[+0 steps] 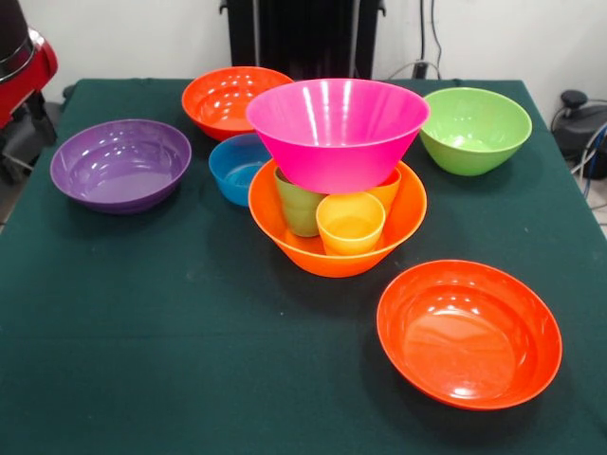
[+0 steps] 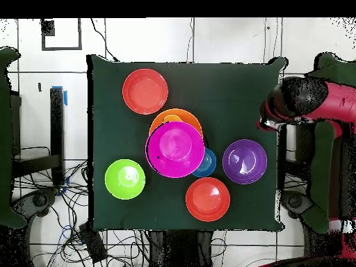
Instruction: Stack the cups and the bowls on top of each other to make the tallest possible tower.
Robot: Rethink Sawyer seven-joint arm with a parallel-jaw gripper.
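The tower stands mid-table. Its base is the large light orange bowl (image 1: 332, 261), whose rim also shows in the overhead view (image 2: 177, 114). Inside it stand the green cup (image 1: 299, 207), the yellow cup (image 1: 350, 223) and the orange cup (image 1: 387, 190). The large pink bowl (image 1: 337, 123) rests upright on the cups and covers them in the overhead view (image 2: 175, 148). The small blue bowl (image 1: 235, 169) sits right behind the tower, at its left. The red arm (image 2: 306, 104) is drawn back beside the table, near the purple bowl. Its gripper end is unclear.
The purple bowl (image 1: 120, 164) sits at the left. One red-orange bowl (image 1: 223, 100) is at the back and another (image 1: 469, 334) at the front right. The lime green bowl (image 1: 474, 128) is at the back right. A part of the arm (image 1: 24, 66) shows at the top left.
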